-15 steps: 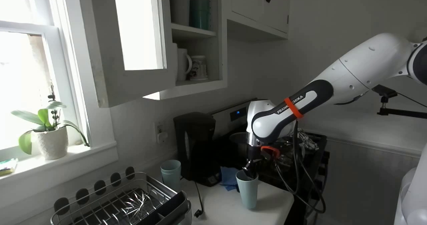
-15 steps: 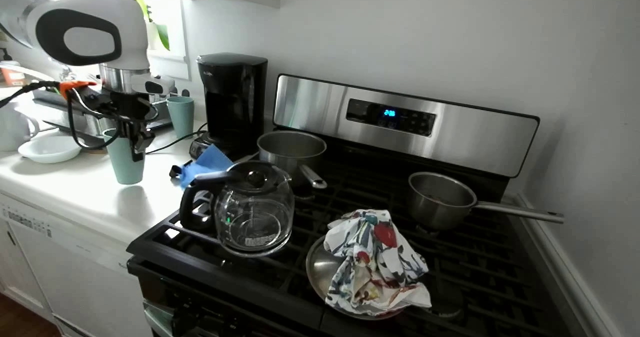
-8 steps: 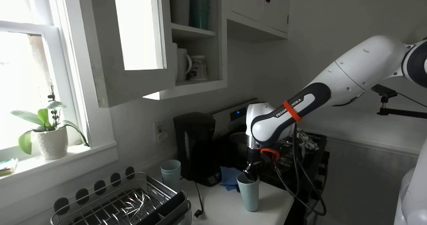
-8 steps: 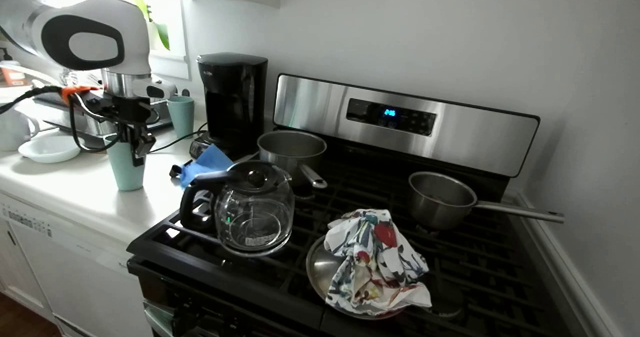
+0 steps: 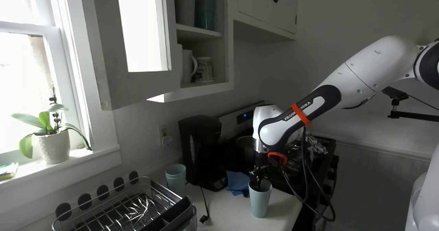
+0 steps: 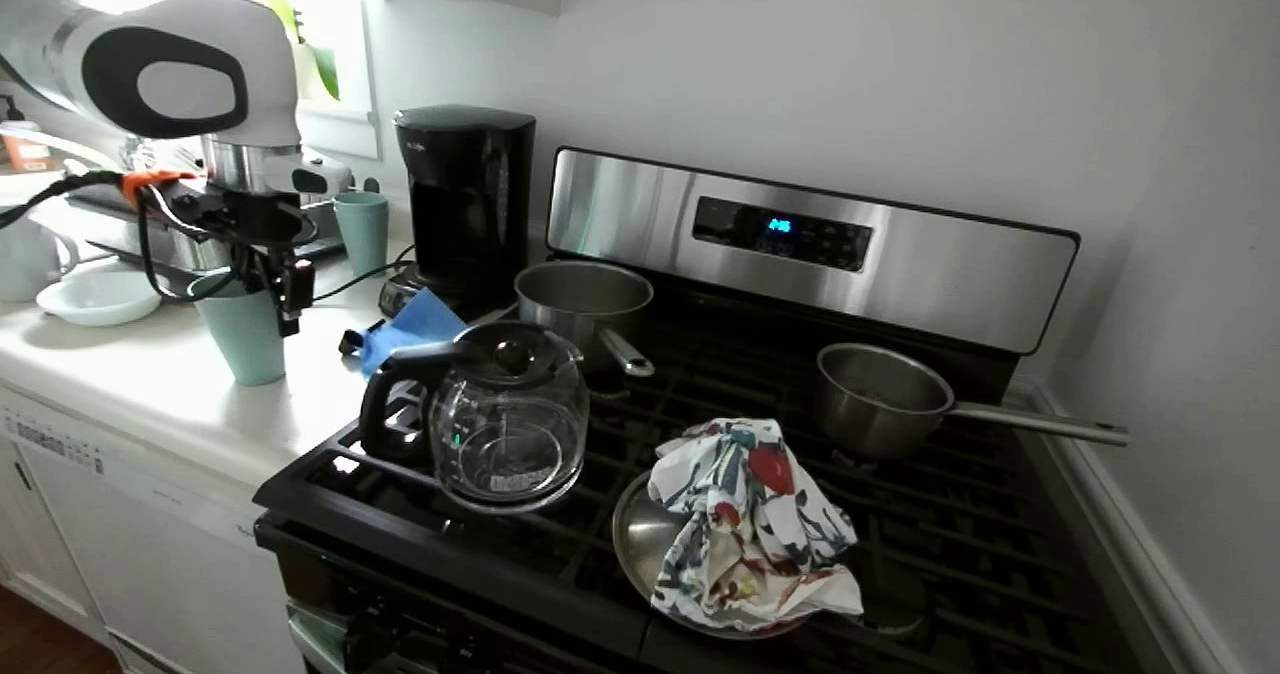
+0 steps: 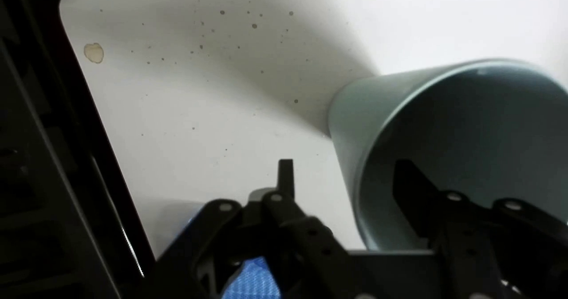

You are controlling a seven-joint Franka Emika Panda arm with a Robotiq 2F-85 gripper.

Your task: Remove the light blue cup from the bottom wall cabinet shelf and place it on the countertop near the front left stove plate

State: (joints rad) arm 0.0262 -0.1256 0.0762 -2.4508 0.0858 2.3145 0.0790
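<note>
The light blue cup [image 5: 259, 203] stands on the white countertop [image 5: 223, 217], close to the stove edge. My gripper [image 7: 344, 163] is open at its rim. In the wrist view one of the fingers [image 7: 408, 188] reaches inside the cup and the opposite one is outside, with gaps between both and the cup wall [image 7: 355, 112]. In an exterior view the gripper [image 6: 275, 299] partly covers the cup [image 6: 240, 339]. The bottom wall cabinet shelf [image 5: 192, 85] holds mugs. A glass carafe [image 6: 510, 434] sits over the front left stove plate, hiding most of it.
A blue cloth [image 5: 236, 181] and a black coffee maker [image 5: 199, 152] are behind the cup. Another pale blue cup [image 5: 175, 179] stands near the dish rack [image 5: 120, 207]. Pots [image 6: 585, 299] and a patterned towel [image 6: 750, 534] occupy the stove. The open cabinet door [image 5: 137, 87] hangs above.
The gripper and cup have come down slightly to the countertop. Then the jaws have opened, and the cup's rim has shifted away from the outer finger.
</note>
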